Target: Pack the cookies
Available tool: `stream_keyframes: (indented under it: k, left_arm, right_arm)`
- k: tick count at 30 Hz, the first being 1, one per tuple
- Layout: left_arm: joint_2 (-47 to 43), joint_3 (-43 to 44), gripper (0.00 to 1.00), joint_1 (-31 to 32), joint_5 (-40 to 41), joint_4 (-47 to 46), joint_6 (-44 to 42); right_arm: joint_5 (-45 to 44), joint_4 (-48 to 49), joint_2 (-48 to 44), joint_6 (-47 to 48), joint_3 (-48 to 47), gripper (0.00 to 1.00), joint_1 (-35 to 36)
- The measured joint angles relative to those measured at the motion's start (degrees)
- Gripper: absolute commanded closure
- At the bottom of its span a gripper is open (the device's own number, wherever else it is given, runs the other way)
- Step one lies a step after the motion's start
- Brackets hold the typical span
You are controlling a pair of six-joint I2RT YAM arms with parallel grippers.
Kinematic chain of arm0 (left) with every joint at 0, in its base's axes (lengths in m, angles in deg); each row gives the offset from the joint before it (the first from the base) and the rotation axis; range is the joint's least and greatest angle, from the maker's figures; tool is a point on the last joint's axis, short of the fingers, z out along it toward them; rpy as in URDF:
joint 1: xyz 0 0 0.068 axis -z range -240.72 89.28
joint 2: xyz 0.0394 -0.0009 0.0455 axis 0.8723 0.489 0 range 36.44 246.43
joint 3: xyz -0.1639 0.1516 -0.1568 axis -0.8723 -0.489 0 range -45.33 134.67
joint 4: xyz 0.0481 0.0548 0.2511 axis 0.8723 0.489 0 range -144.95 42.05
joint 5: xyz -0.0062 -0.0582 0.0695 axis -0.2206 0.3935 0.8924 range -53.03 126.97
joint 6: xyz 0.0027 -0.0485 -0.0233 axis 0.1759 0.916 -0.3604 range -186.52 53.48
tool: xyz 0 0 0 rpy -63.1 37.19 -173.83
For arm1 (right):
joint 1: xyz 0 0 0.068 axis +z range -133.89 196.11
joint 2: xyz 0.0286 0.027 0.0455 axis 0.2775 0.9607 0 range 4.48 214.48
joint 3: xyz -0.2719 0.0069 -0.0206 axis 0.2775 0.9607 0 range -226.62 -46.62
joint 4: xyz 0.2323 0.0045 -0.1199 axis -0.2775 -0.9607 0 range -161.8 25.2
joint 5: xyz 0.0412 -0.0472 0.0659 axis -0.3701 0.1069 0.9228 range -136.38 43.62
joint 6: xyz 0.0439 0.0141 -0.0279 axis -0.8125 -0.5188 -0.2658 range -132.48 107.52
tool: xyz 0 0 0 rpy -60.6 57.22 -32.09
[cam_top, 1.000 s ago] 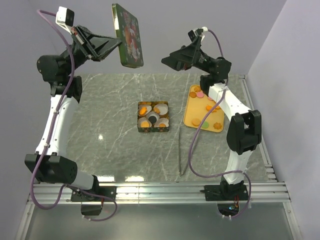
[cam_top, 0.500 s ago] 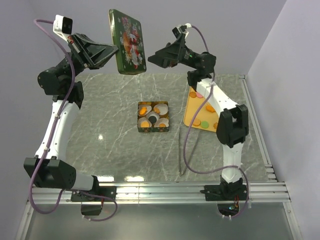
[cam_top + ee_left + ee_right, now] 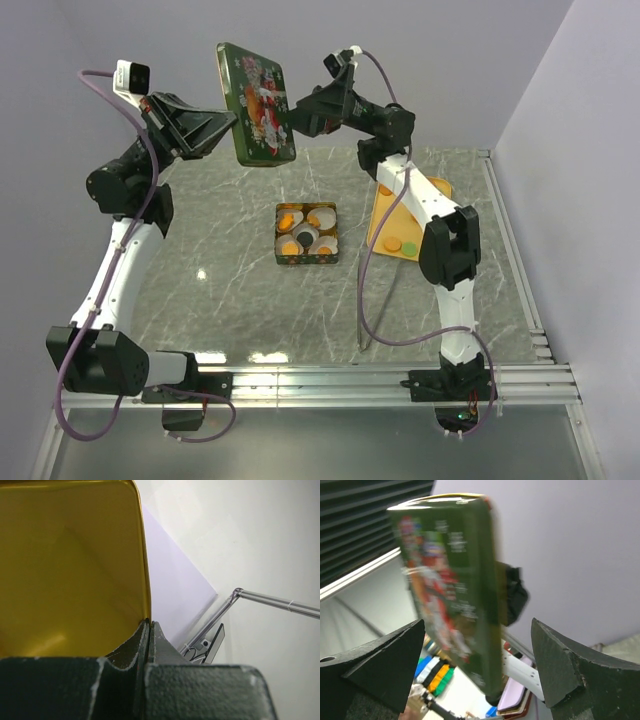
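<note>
Cookies [image 3: 392,243], small flat round discs, mostly orange, lie partly in the square green tin [image 3: 305,259] at mid-desk [image 3: 220,230], partly on the yellow tray [image 3: 375,235] beside it. Left claw [image 3: 235,112] is clamped on a decorated green lid [image 3: 257,103] held high; right claw [image 3: 293,112], fingers wide apart, faces it.

In the right wrist view, motion blur smears the lid [image 3: 452,590], and we cannot read its printed picture. In the left wrist view its gold inside runs off the top and left edges. From above, the right arm [image 3: 405,195] covers much of the orange tray [image 3: 380,225], so we cannot count the cookies [image 3: 392,242] there. Those in the tin [image 3: 305,259] are clear enough to tell apart.
</note>
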Motion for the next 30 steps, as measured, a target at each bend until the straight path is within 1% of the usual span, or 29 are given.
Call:
stream_keyframes:
  k: [3, 7, 10, 13, 14, 16, 17, 18, 19, 22, 25, 26, 28, 29, 30]
  left_arm:
    - [0.0, -1.1, 0.99, 0.2, 0.7, -1.1, 0.3]
    - [0.0, -1.3, 0.99, 0.2, 1.1, -2.5, 0.5]
    - [0.0, -1.4, 0.99, 0.2, 1.4, -3.7, 0.6]
    - [0.0, -1.8, 0.99, 0.2, 1.8, -4.6, 1.1]
    - [0.0, -2.1, 0.99, 0.2, 1.8, -4.9, 1.4]
    - [0.0, -2.6, 0.99, 0.2, 2.0, -5.1, 1.5]
    - [-0.1, -3.0, 0.99, 0.2, 2.2, -5.3, 1.6]
    - [-0.1, -3.4, 0.99, 0.1, 2.3, -5.3, 1.7]
    - [-0.2, -3.8, 0.99, 0.1, 2.3, -5.3, 1.7]
    - [-0.6, -4.7, 0.99, -0.2, 2.4, -5.3, 1.7]
    - [-1.6, -5.7, 0.99, -0.9, 2.9, -4.9, 1.6]
    - [-1.9, -6.3, 0.99, -1.3, 3.1, -4.7, 1.6]
    - [-2.4, -7.3, 0.96, -1.9, 3.6, -4.3, 1.6]
    - [-2.6, -7.8, 0.90, -2.0, 3.8, -4.1, 1.6]
    - [-2.7, -8.4, 0.86, -2.1, 3.9, -3.8, 1.4]
  right_arm:
    - [-1.6, 3.8, 1.0, -2.3, -2.6, 0.07, 0.8]
    - [-3.1, 7.0, 1.0, -3.8, -3.3, 0.07, 2.1]
    - [-3.1, 7.5, 1.0, -4.3, -3.3, 0.11, 3.2]
    - [-3.4, 8.0, 1.0, -4.6, -3.3, 0.19, 3.9]
    - [-3.6, 8.1, 1.0, -4.7, -3.3, 0.25, 4.1]
    - [-4.2, 8.2, 1.0, -4.9, -3.3, 0.33, 4.1]
    - [-4.7, 8.2, 1.0, -5.0, -3.3, 0.41, 4.1]
    - [-5.1, 8.3, 1.0, -5.0, -3.3, 0.45, 4.1]
    - [-5.5, 8.2, 1.0, -5.0, -3.3, 0.51, 4.1]
    - [-6.7, 8.2, 1.0, -5.2, -3.3, 0.62, 4.1]
    - [-8.4, 8.7, 1.0, -5.6, -3.2, 0.79, 4.1]
    - [-9.0, 9.2, 1.0, -6.0, -3.2, 0.83, 4.1]
    - [-10.0, 10.0, 1.0, -6.6, -3.2, 0.92, 4.1]
    - [-10.3, 10.1, 0.9, -6.9, -2.8, 0.94, 4.0]
    - [-10.3, 10.1, 0.8, -6.9, -2.3, 0.96, 4.0]
